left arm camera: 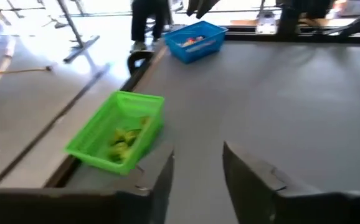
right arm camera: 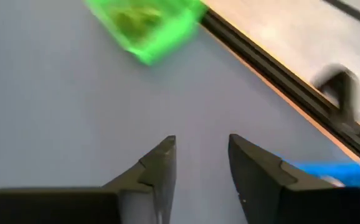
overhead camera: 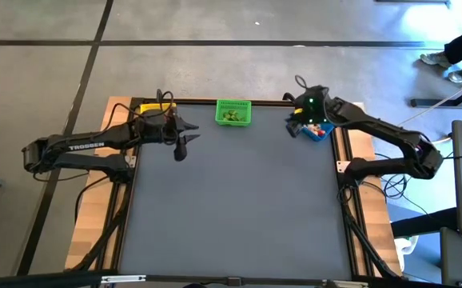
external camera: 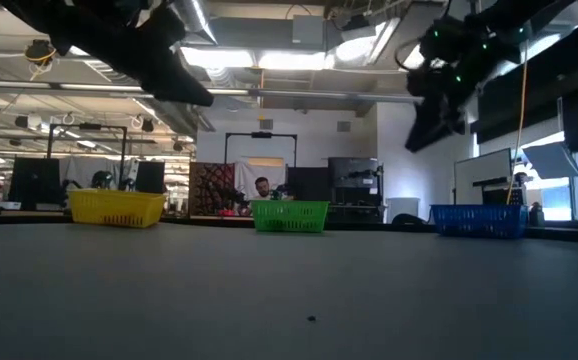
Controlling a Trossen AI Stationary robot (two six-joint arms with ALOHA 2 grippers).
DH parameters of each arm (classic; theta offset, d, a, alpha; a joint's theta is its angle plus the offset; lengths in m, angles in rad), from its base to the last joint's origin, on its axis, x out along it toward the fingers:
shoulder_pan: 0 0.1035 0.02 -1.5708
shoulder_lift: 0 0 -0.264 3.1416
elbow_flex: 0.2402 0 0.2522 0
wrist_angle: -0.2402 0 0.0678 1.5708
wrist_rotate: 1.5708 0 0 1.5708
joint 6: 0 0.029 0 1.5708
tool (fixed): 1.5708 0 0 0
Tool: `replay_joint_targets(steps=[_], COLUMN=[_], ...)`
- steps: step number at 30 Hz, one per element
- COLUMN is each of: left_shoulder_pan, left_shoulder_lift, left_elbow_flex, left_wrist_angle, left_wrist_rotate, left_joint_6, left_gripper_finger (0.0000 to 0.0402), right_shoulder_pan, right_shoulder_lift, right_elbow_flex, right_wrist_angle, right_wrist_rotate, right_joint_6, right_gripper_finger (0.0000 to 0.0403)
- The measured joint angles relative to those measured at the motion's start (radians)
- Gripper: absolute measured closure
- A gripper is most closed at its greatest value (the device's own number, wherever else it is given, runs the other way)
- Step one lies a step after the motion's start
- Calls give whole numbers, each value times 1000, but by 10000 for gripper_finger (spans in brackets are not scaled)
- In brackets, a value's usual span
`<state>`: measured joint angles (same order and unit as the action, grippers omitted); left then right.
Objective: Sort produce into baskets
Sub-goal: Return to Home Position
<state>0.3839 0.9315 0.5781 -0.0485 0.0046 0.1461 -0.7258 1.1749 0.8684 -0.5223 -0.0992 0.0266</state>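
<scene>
Two Empty Grippers, No Loose Produce on the Mat

Both sets of fingers stood apart with nothing between them. The left gripper (left arm camera: 197,155) hung raised above the far left part of the mat, near the yellow basket (external camera: 117,208), which the left arm largely covered in the high view. The right gripper (right arm camera: 200,142) hung raised too, at the far right, just beside the blue basket (overhead camera: 317,133).

Along the far edge of the table (overhead camera: 231,208) the three baskets stood in a row, well apart: yellow on the left, the green basket (overhead camera: 233,112) in the middle, blue on the right. Green produce (left arm camera: 125,142) lay inside the green basket, and red and pale pieces (left arm camera: 192,41) lay in the blue one. What the yellow one held could not be told. No loose piece showed on the mat, save a dark speck (external camera: 311,319) in the low view, too small to identify.

By that evidence the sorting itself looked done, and the step in hand was judged to be the return of both arms to rest. That move called for no grasp. Each arm had to lift and fold back toward its own side, the left clearing the yellow basket's rim and the right the blue one's, so that no finger caught the mesh or tipped a basket.
</scene>
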Motion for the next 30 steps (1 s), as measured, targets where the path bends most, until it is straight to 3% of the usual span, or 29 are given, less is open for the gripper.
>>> replay_joint_targets(steps=[5,13,16,22,30], left_shoulder_pan=[-23,-74,-87,-96,-63], left_shoulder_lift=[-9,-9,-16,-40,-146], left_elbow_flex=[0,0,0,-12,-193], left_wrist_angle=[-10,-62,-60,-32,133], left_wrist_rotate=[84,89,90,90,90], left_joint_6=[-9,-13,-6,-5,-56], left_gripper_finger=[330,393,399,397,395], right_shoulder_pan=[139,285,320,349,347], right_shoulder_lift=[-2,-5,-19,-112,-326], right_elbow_flex=[-17,-113,-143,-248,-358], right_wrist_angle=[143,346,352,425,432], right_wrist_rotate=[-75,-186,-195,-200,-182], right_joint_6=[3,22,23,98,131], right_gripper_finger=[296,383,398,386,400])
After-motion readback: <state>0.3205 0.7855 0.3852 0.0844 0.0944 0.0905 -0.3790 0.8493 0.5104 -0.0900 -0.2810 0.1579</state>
